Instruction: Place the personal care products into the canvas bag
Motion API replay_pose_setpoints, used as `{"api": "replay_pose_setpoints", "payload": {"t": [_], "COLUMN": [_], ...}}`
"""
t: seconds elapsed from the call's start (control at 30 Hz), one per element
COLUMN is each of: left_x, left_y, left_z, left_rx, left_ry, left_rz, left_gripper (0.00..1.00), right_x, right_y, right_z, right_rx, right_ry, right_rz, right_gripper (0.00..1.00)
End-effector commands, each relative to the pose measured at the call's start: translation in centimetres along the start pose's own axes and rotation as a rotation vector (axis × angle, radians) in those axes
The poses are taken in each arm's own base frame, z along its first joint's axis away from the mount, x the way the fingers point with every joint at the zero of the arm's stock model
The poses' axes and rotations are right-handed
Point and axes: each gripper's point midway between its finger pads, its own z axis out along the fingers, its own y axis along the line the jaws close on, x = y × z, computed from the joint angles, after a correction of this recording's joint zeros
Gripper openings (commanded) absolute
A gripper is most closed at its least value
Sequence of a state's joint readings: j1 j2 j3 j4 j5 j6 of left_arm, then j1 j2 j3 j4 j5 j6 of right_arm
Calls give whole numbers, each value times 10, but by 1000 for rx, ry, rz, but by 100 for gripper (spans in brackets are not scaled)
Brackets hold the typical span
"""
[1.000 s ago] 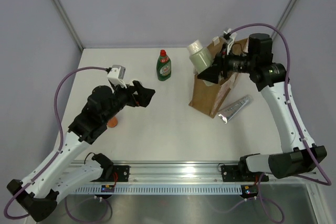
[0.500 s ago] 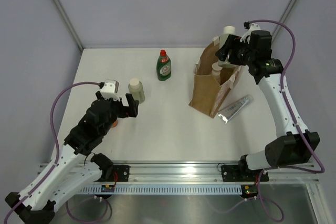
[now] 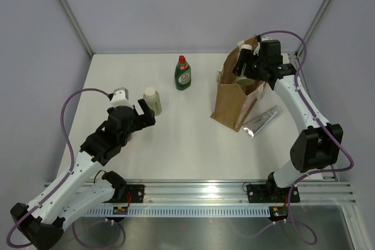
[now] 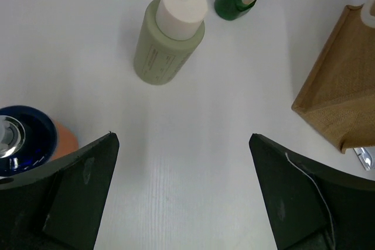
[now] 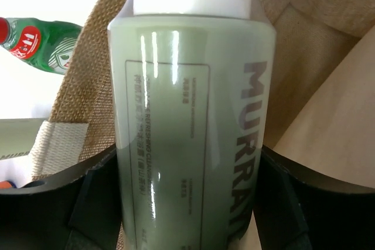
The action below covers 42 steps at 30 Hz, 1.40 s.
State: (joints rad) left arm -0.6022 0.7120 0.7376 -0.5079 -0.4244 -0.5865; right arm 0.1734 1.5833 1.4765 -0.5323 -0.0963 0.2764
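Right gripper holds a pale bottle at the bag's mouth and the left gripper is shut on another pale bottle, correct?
No: the left wrist view shows the left gripper open, with another pale bottle standing free ahead of it. The right gripper does hold a pale bottle at the mouth of the bag.

Three pale bottles [image 5: 193, 115] [image 4: 170, 33], one in the right claw [image 5: 187, 156], one ahead of the left claw [image 4: 181, 137], one in the bag. Also one green bottle [image 3: 183, 74], one tube [image 3: 262, 120], one bag [image 3: 231, 102], one orange thing [image 4: 66, 139].
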Motion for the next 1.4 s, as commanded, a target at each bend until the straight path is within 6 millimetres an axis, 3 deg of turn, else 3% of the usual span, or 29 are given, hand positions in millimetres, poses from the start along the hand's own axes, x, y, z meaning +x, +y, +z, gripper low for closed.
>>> {"api": "replay_pose_setpoints", "payload": {"t": [0.0, 0.07, 0.13, 0.4, 0.5, 0.53, 0.63, 0.73, 1.0, 1.27, 1.37], "left_x": [-20, -16, -13, 10, 16, 19, 21, 20, 22, 19, 21], "left_y": [-13, -20, -21, -17, -15, -13, -11, -6, 0, -9, -11], "left_z": [1, 9, 17, 50, 53, 53, 52, 52, 49, 53, 56], "left_rx": [-14, -16, -39, -156, -164, -169, -170, -182, -188, -132, -116], "left_ry": [-21, 6, 21, 102, 112, 117, 114, 103, 97, 81, 88], "left_rz": [-166, -193, -210, -173, -172, -168, -163, -147, -124, -93, -73], "left_gripper": [99, 99, 99, 99, 99, 99, 99, 99, 99, 99, 99], "right_x": [-28, -30, -33, -29, -37, -46, -64, -72, -65, -60, -53], "right_y": [15, 19, 23, 28, 8, -8, -24, -30, -41, -22, -3], "right_z": [0, -5, -12, -37, -40, -43, -48, -47, -32, -35, -36], "right_rx": [-42, -63, -79, -110, 9, 92, 169, 205, 250, 138, 23], "right_ry": [-98, -100, -111, -118, -165, -203, -268, -274, -233, -209, -171], "right_rz": [-47, -57, -64, -77, -58, -52, -58, -66, -71, -106, -153], "right_gripper": [85, 96, 99, 99, 96, 95, 89, 86, 84, 83, 83]}}
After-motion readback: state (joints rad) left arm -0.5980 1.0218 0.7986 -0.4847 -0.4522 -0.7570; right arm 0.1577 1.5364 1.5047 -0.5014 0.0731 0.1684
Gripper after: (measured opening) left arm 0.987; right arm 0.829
